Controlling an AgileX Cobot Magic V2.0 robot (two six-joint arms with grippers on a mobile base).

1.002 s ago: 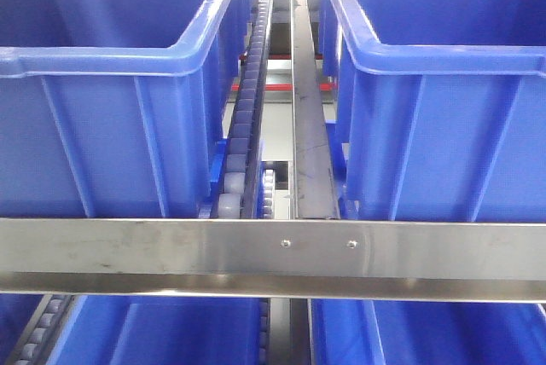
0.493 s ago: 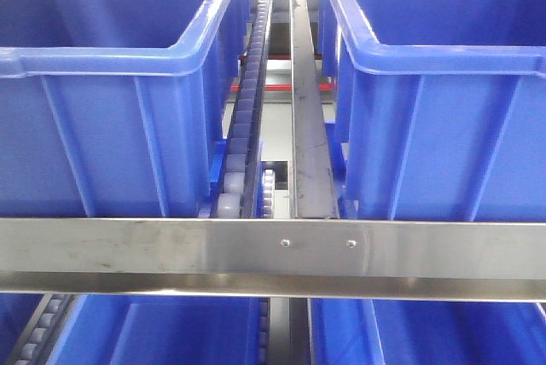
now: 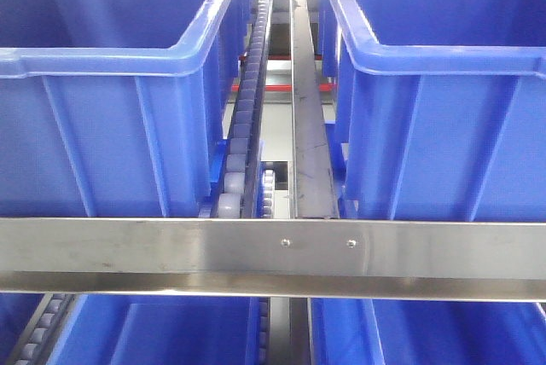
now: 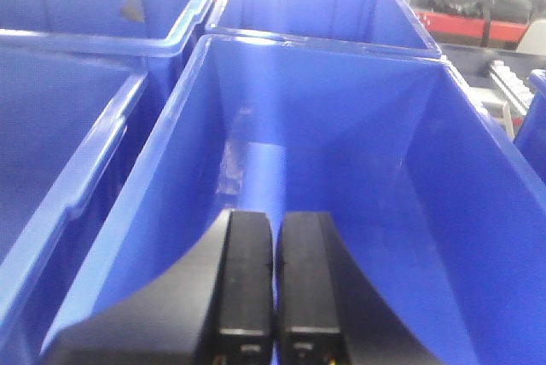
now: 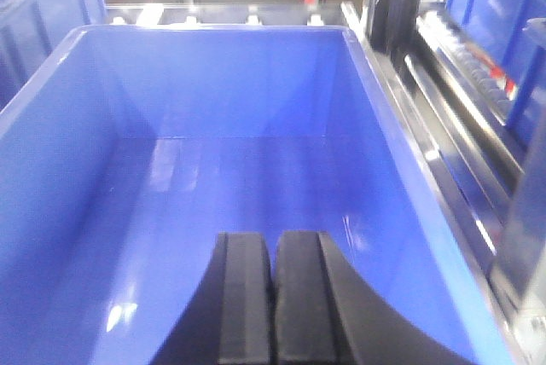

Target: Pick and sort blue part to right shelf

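blue bins (image 3: 111, 126), silver rail (image 3: 273, 246)

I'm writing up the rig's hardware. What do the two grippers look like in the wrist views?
Both look alike: the left gripper and right gripper each show two flat, matte black rectangular jaws on a flared black body. No cables show, but small orange and blue details do at the left gripper's base.

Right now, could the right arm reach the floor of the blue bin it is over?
Probably yes: the right end effector, shut and empty, sits above the open blue bin, with nothing visible between it and the bare floor.
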